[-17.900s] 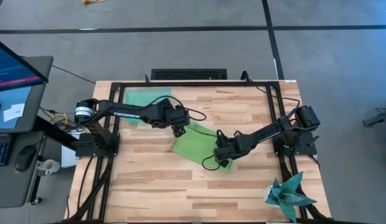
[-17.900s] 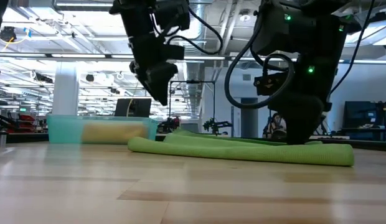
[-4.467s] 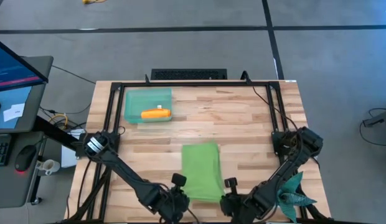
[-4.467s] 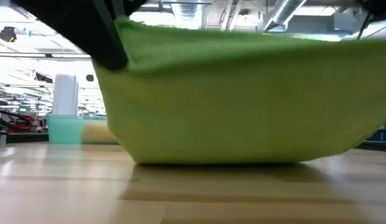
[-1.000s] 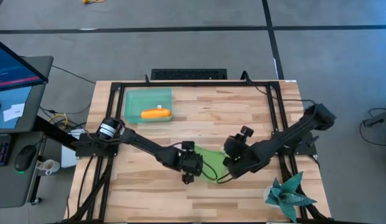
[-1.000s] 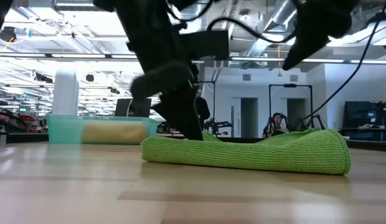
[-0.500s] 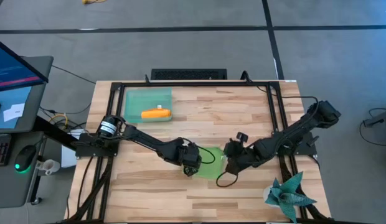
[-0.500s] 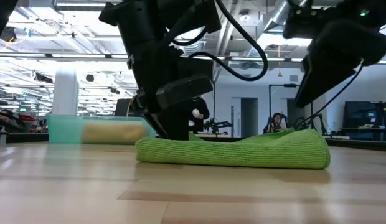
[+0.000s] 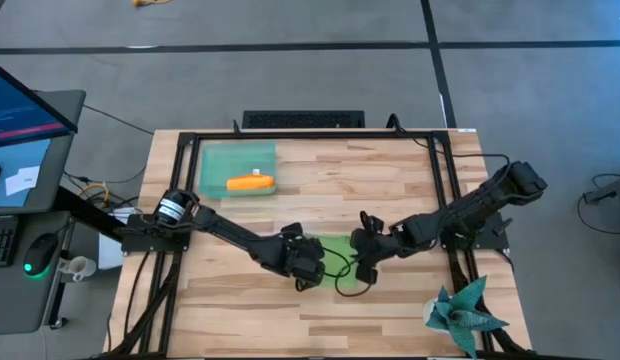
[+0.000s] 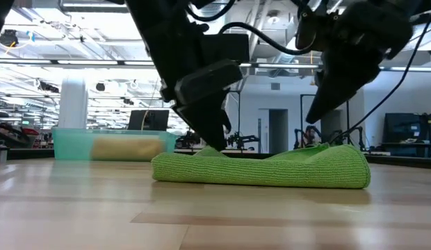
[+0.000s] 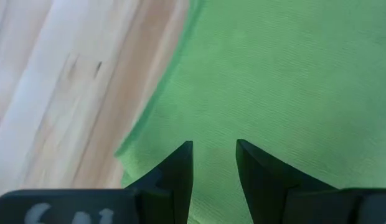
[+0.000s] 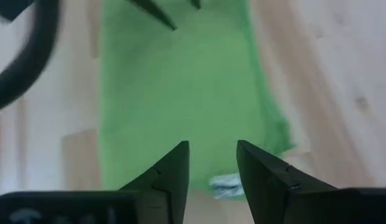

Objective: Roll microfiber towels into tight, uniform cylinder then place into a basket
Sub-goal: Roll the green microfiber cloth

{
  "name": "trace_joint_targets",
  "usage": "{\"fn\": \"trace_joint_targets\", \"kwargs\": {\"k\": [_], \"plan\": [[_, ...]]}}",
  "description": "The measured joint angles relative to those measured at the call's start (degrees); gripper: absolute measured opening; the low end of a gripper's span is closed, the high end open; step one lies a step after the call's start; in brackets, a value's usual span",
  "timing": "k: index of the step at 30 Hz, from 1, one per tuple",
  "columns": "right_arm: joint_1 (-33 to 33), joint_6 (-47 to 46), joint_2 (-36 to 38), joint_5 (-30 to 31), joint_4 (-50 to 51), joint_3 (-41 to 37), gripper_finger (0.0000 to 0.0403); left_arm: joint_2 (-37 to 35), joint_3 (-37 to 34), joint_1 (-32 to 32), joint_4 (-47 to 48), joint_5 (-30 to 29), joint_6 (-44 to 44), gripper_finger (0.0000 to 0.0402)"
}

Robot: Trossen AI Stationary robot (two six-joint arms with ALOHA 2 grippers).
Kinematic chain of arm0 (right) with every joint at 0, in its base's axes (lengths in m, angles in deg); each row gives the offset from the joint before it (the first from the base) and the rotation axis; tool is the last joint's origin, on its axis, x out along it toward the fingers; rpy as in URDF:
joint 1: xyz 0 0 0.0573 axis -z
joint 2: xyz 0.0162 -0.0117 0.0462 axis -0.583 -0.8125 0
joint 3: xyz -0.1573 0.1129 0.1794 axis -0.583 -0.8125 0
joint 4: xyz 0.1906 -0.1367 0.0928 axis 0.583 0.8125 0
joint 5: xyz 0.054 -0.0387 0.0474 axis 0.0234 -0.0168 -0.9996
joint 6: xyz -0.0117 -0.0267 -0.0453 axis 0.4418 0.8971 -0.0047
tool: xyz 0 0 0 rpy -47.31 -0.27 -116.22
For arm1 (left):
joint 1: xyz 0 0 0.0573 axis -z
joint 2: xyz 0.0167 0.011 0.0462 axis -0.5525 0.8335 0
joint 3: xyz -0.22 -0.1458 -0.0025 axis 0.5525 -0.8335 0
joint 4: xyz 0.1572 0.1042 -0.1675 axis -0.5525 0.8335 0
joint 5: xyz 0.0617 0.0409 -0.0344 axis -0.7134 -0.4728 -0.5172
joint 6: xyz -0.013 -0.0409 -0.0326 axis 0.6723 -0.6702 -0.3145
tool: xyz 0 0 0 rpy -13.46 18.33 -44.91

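Counting two towels (image 9: 335, 258) (image 9: 251, 183), one basket (image 9: 212, 172)

- Two towels: one green towel (image 9: 335, 262), one orange towel (image 9: 250, 183)
- One basket (image 9: 212, 160)
- One spiky star-shaped object (image 9: 464, 312)
- Two arms

Folded lime green microfiber towel (image 9: 337, 262) lies mid-table between both grippers; rolled orange towel (image 9: 250, 183) in translucent teal plastic basket (image 9: 212, 160), far-left corner.
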Motion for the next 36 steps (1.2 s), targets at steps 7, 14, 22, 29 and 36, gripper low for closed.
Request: {"fn": "trace_joint_targets", "kwargs": {"k": [7,14,22,29,36], "plan": [[-2.19,-0.01,0.0,-1.92,-2.26,0.0,0.0144,0.17,0.0,0.2,0.16,2.81,0.55,0.0114],[-1.94,-0.02,-0.37,-1.9,-3.65,0.0,0.0141,0.24,0.0,0.16,0.4,3.06,0.55,0.0114],[-2.95,6.18,-8.63,-6.46,-8.46,0.04,0.0138,0.26,0.0,0.16,2.74,3.58,-0.15,0.0114],[0.47,4.89,-10.34,-10.53,-7.67,0.59,0.0138,0.31,0.0,0.16,3.43,3.63,-0.74,0.0114],[0.89,-0.04,-10.34,-12.38,-3.61,0.57,0.0138,0.31,0.0,0.16,5.52,5.02,-4.6,0.0114]]}}
